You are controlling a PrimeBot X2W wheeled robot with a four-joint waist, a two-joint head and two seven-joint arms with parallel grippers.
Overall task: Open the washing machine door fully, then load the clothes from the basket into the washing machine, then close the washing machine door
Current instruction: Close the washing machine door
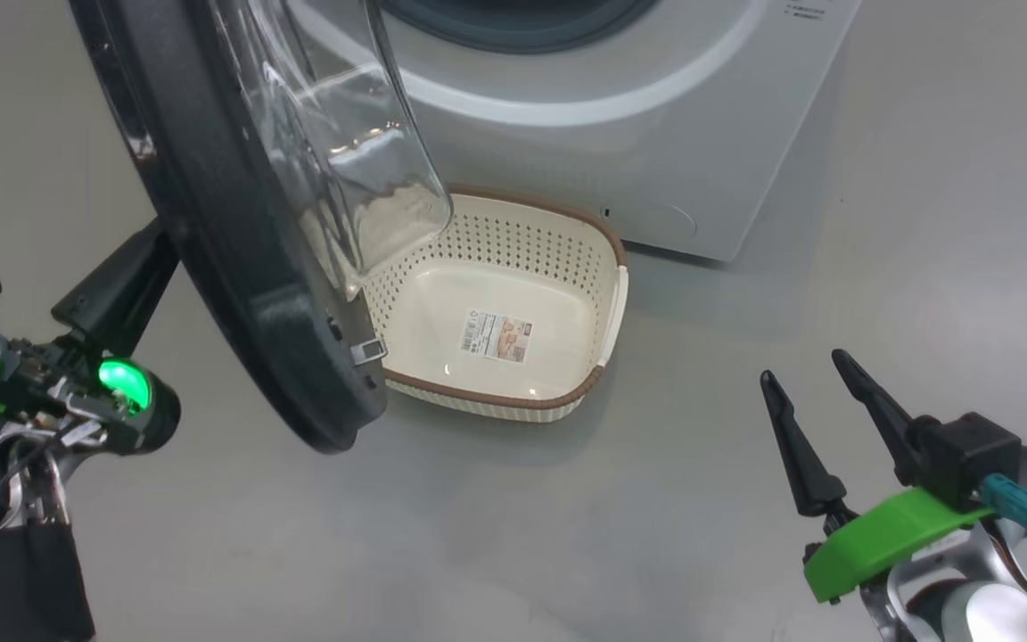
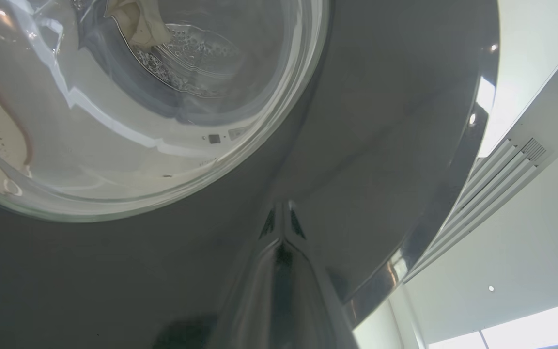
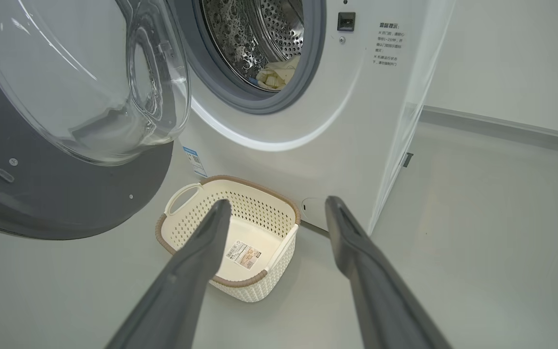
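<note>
Step in hand: Close the door. You can judge this from the small cream perforated brown-rimmed plastic basket (image 1: 496,397), which holds nothing, and the soft cream-yellow fabric clothes (image 3: 271,77), which lie inside the steel perforated drum (image 3: 259,34).
Left hand: The left hand (image 2: 283,240) is fully shut, its two long dark fingers pressed together with nothing between them.
Door relative to left hand: The large round glossy black-rimmed washing machine door (image 2: 380,145) stands directly ahead of the fingertips. The joined tip appears to touch the rim's outer face. The bulging clear glass window (image 2: 114,121) lies ahead and to the left of the tip in the left wrist view.
Door position: Partly swung, standing well out from the big white front-loading washing machine (image 1: 656,160).
Right hand: The right hand (image 1: 803,367) is spread wide and holds nothing. The basket sits on the grey floor (image 1: 567,535) ahead of its fingers, and the door is ahead and to its left.
Procedure: Use the shut left hand as a blunt pusher. Place the tip on the black rim, never on the glass. Push steadily along the door's arc and let the wrist turn with the swing so the tip does not skid on the glossy surface.
Checks: Confirm no cloth lies over the grey gasket (image 3: 308,72). Confirm the door's lower edge passes clear of the basket rim. Hold the right hand out of the swing path.
</note>
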